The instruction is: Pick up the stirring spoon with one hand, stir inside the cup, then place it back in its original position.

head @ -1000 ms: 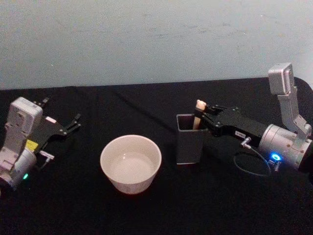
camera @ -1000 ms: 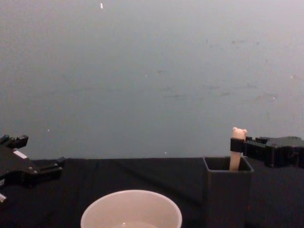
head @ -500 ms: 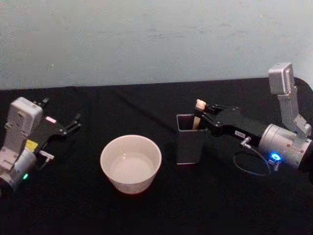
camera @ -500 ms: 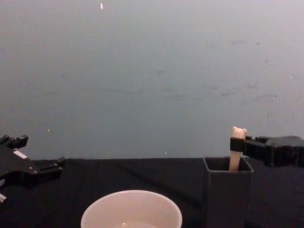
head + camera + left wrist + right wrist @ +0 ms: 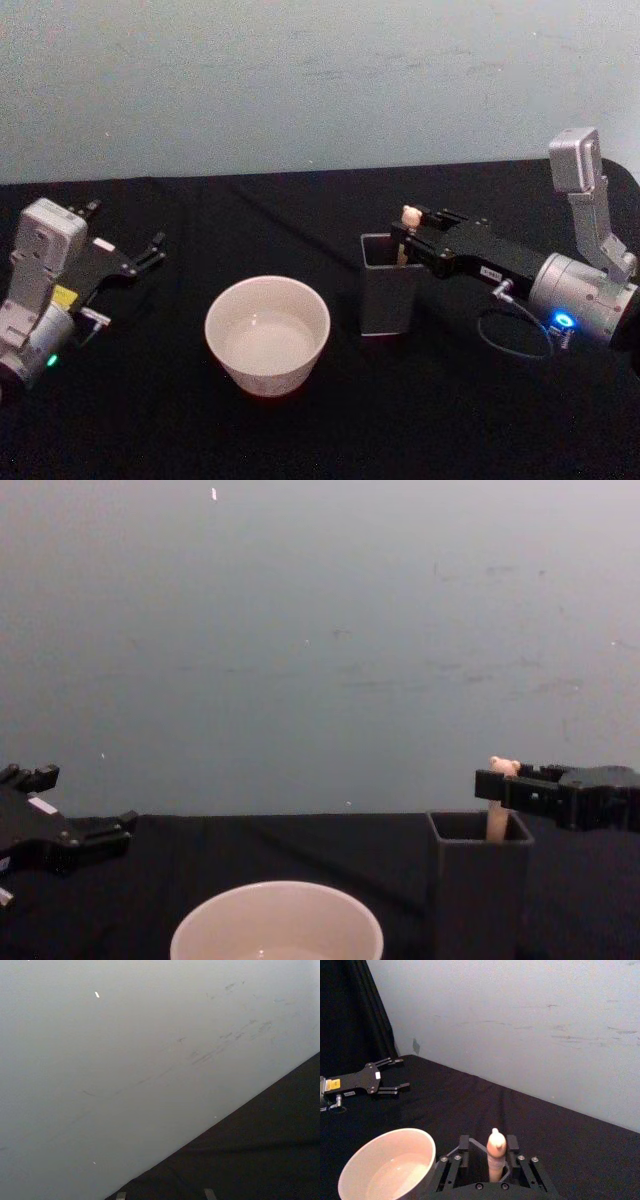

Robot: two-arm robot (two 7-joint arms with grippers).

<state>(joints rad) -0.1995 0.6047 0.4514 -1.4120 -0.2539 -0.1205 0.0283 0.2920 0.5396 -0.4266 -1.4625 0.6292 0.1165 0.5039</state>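
I count one stirring spoon (image 5: 407,225) standing in one dark holder box (image 5: 388,285) – my right hand (image 5: 405,241) sits spread around its handle, not clamped. One cup (image 5: 267,334) just beside on the desk (image 5: 330,430) – left hand (image 5: 150,251) spread, parked far left.
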